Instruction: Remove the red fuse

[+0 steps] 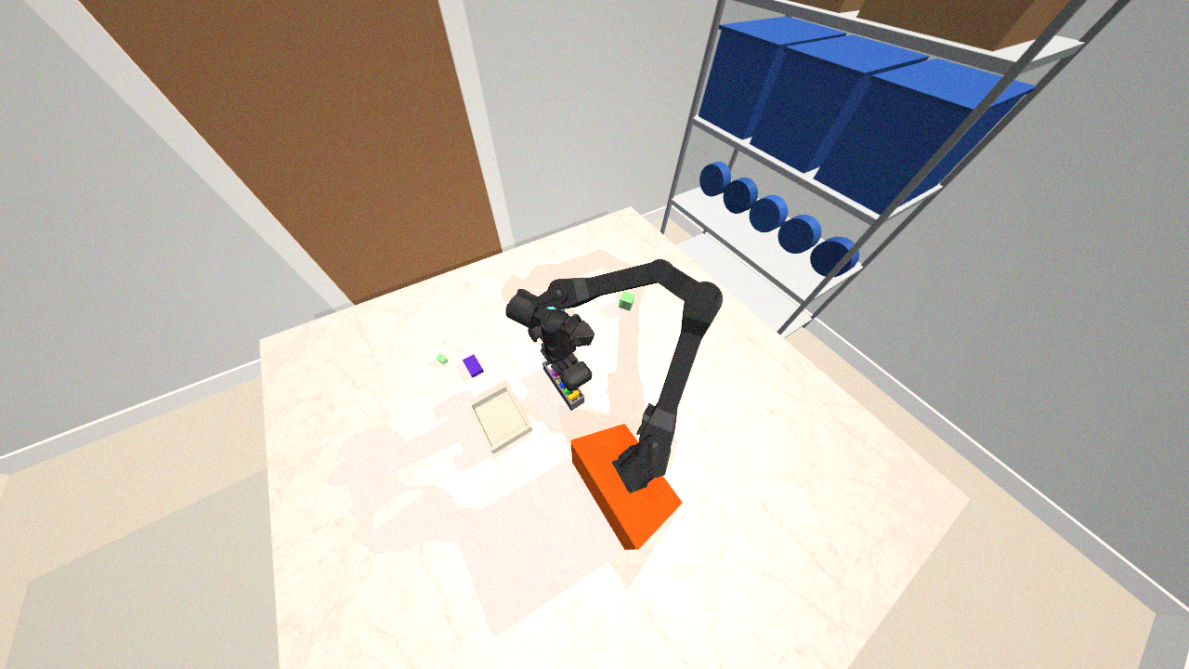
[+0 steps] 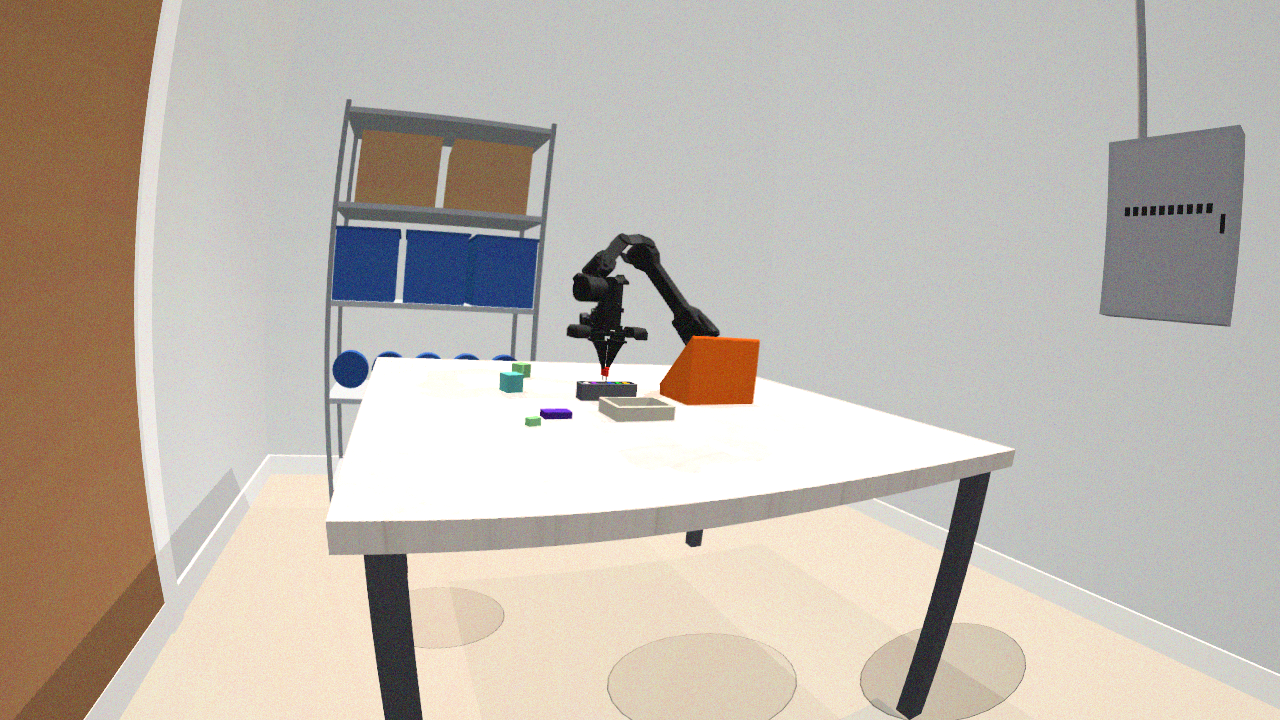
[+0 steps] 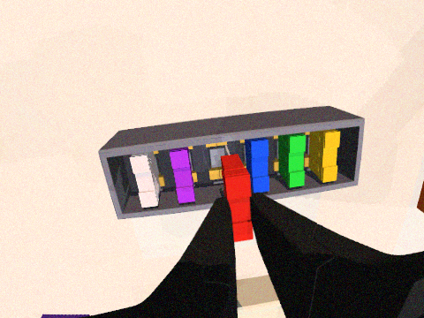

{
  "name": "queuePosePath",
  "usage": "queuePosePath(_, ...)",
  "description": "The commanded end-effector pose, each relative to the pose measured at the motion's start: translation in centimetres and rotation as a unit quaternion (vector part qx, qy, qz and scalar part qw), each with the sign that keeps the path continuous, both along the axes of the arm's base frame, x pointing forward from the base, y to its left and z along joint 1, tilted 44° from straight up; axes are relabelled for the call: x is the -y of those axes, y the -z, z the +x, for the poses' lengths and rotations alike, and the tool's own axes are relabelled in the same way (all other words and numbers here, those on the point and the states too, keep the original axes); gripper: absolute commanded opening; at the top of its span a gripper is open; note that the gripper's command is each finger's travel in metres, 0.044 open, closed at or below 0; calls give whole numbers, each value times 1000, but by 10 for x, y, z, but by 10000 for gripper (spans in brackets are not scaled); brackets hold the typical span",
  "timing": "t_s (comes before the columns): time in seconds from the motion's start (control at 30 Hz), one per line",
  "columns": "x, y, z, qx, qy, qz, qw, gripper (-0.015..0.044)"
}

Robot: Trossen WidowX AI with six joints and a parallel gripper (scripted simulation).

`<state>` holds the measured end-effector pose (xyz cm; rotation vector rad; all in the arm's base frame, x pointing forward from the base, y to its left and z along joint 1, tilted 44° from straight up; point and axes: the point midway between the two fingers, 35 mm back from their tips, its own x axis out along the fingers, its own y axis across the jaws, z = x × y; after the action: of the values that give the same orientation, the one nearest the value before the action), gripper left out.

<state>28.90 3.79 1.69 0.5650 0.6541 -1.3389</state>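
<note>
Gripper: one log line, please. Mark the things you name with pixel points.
gripper (image 2: 605,368) (image 3: 238,205): shut on red fuse (image 2: 605,371) (image 3: 238,190) | fuse: above fuse block (image 2: 605,391) (image 3: 230,124) | tray (image 1: 476,419) (image 2: 636,414): fuse not in it

From the top, my own wrist and gripper (image 1: 565,366) (image 2: 605,368) (image 3: 238,205) hide the red fuse and part of the fuse block (image 1: 575,403) (image 2: 605,392) (image 3: 230,125). In the exterior view the fuses in the block are too small for me to tell their shapes. At my wrist, the picture's edge cuts off a purple block (image 1: 473,366) (image 2: 555,413) (image 3: 66,316), and my fingers run out of frame.
</note>
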Motion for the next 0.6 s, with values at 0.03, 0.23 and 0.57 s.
queuePosePath(0.03, -8, -7, 1, 5, 1, 5, 1000, 0)
queuePosePath(0.23, -15, -14, 0, 5, 1, 5, 1000, 0)
queuePosePath(0.57, -19, -13, 1, 5, 0, 5, 1000, 0)
